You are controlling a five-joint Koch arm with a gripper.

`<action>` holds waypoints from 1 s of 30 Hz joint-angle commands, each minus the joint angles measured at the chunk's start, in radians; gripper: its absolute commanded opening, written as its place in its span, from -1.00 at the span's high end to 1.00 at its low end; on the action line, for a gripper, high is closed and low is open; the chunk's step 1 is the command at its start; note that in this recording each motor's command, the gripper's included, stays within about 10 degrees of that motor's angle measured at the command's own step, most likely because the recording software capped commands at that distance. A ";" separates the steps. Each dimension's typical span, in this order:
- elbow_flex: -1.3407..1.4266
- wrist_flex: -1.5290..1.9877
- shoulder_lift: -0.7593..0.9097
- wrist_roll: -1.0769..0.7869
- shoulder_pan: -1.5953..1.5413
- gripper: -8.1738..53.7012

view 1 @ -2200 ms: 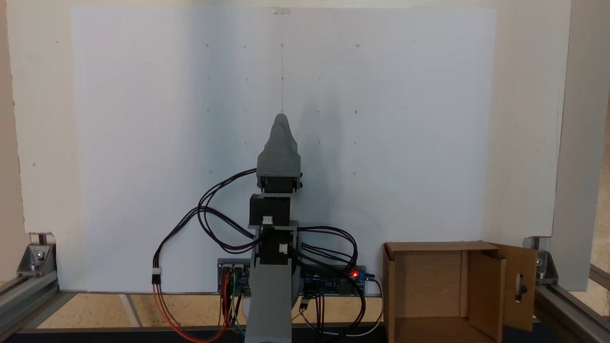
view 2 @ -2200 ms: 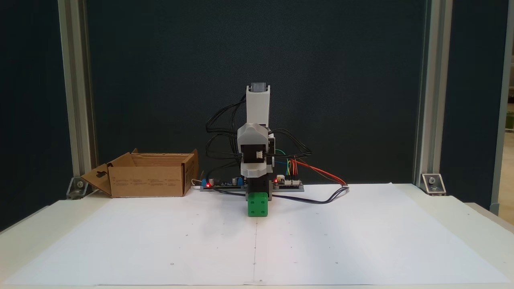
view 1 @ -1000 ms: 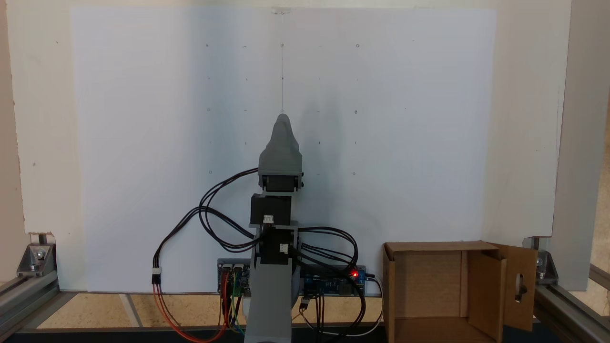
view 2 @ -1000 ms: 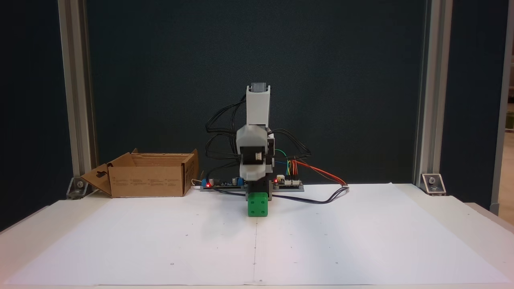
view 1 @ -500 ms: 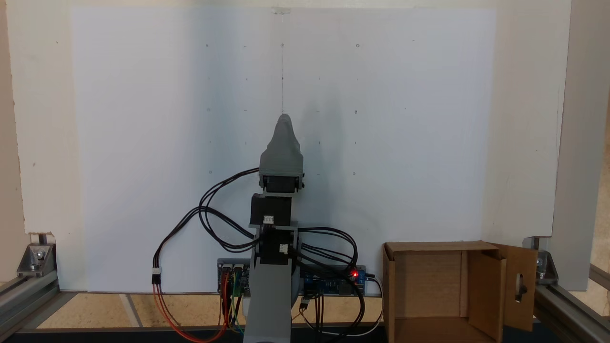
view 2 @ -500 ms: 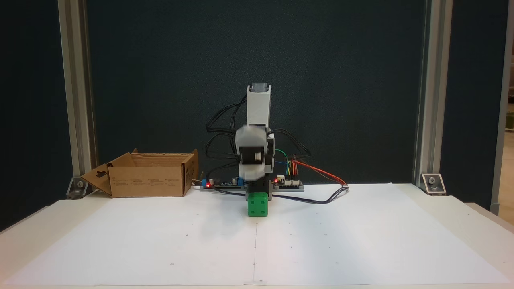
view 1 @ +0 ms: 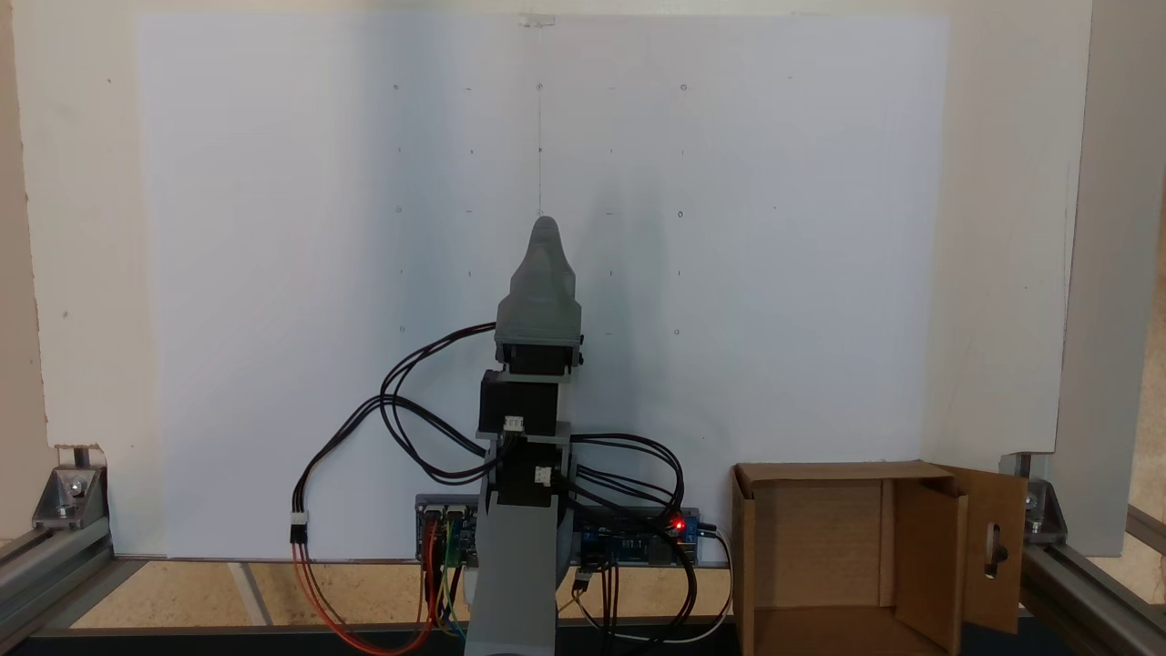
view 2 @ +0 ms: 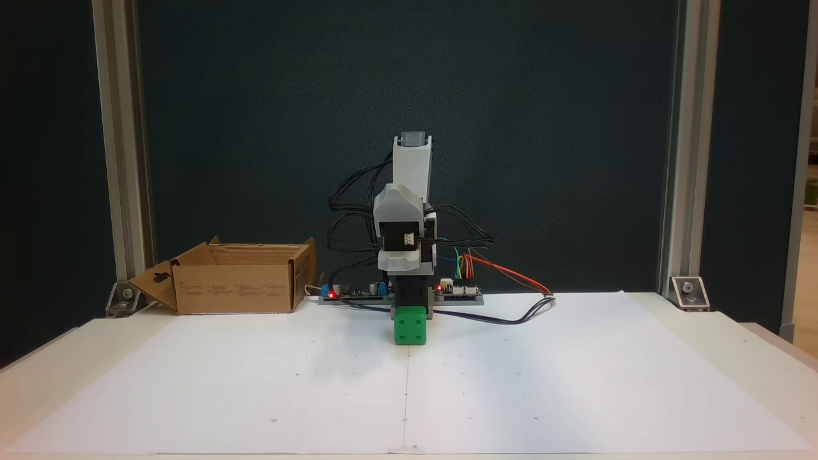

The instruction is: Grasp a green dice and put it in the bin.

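On the white paper at the table's middle, the green dice (view 2: 409, 325) sits just before our arm. Our hand (view 1: 544, 228) is part open. We should straddle it squarely, then swing to the cardboard bin (view 2: 238, 287).

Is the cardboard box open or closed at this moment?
Open. In a fixed view the cardboard box shows its bare brown inside, with the slotted flap folded outward; in both fixed views its flaps stand apart.

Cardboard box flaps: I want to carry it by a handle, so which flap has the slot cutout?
The flap swung outward on the bin's right in a fixed view, farthest from the arm; the other visible flaps show no cutout.
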 commanded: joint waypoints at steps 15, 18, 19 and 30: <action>-0.009 -0.057 0.114 -0.029 0.008 -0.60; -0.038 -0.035 0.114 -0.029 0.026 -0.60; -0.055 -0.003 0.114 -0.029 0.028 -0.60; -0.396 0.747 0.110 -0.028 0.028 -0.65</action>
